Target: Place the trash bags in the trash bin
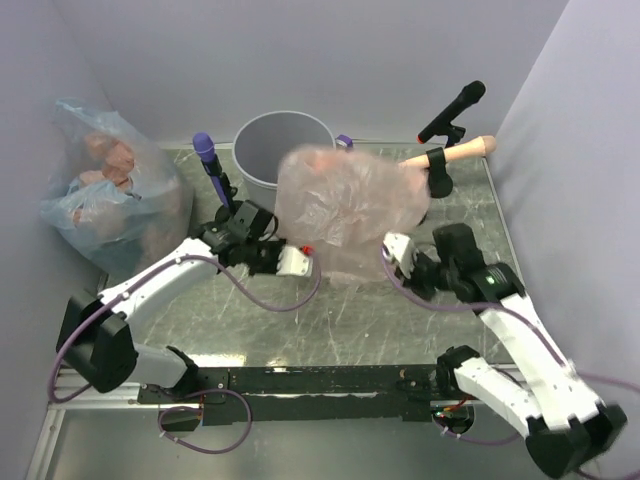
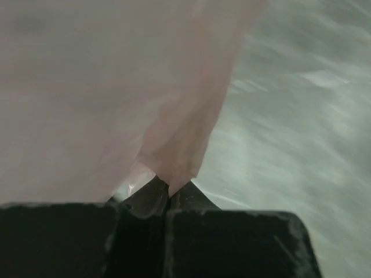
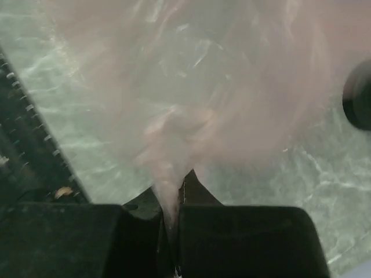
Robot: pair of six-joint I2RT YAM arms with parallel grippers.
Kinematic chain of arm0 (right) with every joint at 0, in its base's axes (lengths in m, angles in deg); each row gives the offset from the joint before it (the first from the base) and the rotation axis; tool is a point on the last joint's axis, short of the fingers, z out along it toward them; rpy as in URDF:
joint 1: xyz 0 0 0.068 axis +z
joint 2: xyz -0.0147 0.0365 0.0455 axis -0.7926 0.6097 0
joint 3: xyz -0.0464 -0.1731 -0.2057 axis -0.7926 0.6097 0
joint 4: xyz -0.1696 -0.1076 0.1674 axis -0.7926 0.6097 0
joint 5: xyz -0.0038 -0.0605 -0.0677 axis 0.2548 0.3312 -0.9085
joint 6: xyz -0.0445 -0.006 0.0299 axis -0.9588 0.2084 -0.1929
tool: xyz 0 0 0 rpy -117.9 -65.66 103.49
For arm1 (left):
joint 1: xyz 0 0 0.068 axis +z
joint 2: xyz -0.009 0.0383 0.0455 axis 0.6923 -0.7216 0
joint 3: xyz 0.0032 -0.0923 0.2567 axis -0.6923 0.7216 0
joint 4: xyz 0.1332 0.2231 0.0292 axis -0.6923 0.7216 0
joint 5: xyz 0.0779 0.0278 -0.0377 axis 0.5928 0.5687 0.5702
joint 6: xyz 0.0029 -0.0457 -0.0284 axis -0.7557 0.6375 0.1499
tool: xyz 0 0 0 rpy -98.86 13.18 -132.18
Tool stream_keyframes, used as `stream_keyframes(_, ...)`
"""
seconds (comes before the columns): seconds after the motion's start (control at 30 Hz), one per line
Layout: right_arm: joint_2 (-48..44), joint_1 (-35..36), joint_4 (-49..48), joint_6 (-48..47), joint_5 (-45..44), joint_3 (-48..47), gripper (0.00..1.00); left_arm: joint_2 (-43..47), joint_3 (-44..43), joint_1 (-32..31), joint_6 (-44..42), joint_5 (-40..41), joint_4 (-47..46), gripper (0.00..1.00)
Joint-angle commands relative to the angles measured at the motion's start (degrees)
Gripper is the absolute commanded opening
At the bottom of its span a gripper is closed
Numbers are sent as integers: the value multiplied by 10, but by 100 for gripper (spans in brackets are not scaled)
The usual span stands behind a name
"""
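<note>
A pink translucent trash bag [image 1: 345, 210] hangs blurred above the table between my two arms, just in front of the grey round trash bin [image 1: 272, 145]. My left gripper [image 1: 303, 257] is shut on the bag's lower left edge; in the left wrist view the pink film [image 2: 116, 92] is pinched at my left gripper [image 2: 168, 191]. My right gripper [image 1: 392, 246] is shut on the bag's right side, the plastic [image 3: 197, 87] bunched into my right gripper [image 3: 174, 197]. A second trash bag [image 1: 115, 195], bluish and full, leans in the far left corner.
A purple-headed microphone [image 1: 208, 158] stands left of the bin. A black microphone [image 1: 455, 108] and a wooden handle [image 1: 455, 152] on a black stand are at the far right. Grey walls close in on both sides.
</note>
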Motion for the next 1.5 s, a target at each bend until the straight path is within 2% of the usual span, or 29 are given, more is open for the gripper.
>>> stream_keyframes(0.0,-127,-4,35,-12,56,-82,0,108,-51,-1,33,-98,7,1)
stream_keyframes(0.1,-70,-4,33,39,44,-146,0,112,-65,-1,101,-123,-31,1)
stream_keyframes(0.23,-32,-11,-61,179,-40,-174,0,82,-123,-2,215,-94,-87,1)
stream_keyframes(0.33,1,-22,-161,212,-139,-191,0,32,-218,-2,300,-50,-131,1)
stream_keyframes(0.43,73,-37,-258,187,-215,-256,0,-34,-342,-2,351,14,-160,1)
stream_keyframes(0.53,161,-58,-337,166,-265,-370,0,-94,-464,-2,346,59,-198,1)
stream_keyframes(0.6,214,-65,-372,151,-280,-482,0,-128,-529,-1,326,91,-246,1)
stream_keyframes(0.7,251,-65,-442,121,-249,-580,0,-149,-598,-2,277,146,-361,1)
stream_keyframes(0.77,237,-64,-521,112,-192,-588,0,-146,-603,-7,240,174,-482,1)
stream_keyframes(0.83,195,-52,-600,76,-135,-550,0,-129,-575,-21,204,181,-599,1)
stream_keyframes(0.9,160,-24,-657,27,-127,-497,0,-99,-519,-32,187,161,-682,1)
stream_keyframes(0.93,146,-15,-662,19,-137,-464,0,-85,-486,-38,181,152,-694,1)
stream_keyframes(1.0,115,-9,-624,16,-152,-399,0,-60,-435,-46,187,147,-653,1)
stream_keyframes(1.07,86,-9,-563,1,-172,-317,0,-34,-369,-46,203,127,-553,1)
stream_keyframes(1.13,63,-8,-449,-44,-186,-222,0,4,-263,-46,155,90,-441,1)
stream_keyframes(1.17,57,-8,-380,-59,-194,-182,0,11,-228,-46,95,56,-307,1)
stream_keyframes(1.2,64,-8,-253,-75,-185,-165,0,8,-214,-46,-10,11,-144,1)
stream_keyframes(1.23,90,-3,-79,-104,-163,-171,0,2,-201,-46,-109,-2,21,1)
stream_keyframes(1.27,112,0,34,-103,-142,-177,0,-3,-182,-48,-127,20,92,1)
stream_keyframes(1.33,80,-5,116,-61,-66,-148,0,2,-172,-49,-76,33,125,1)
stream_keyframes(1.4,-8,-5,156,-90,47,-142,0,25,-186,-48,-31,12,122,1)
stream_keyframes(1.47,-107,-3,95,-41,79,-135,0,56,-189,-49,7,-30,84,1)
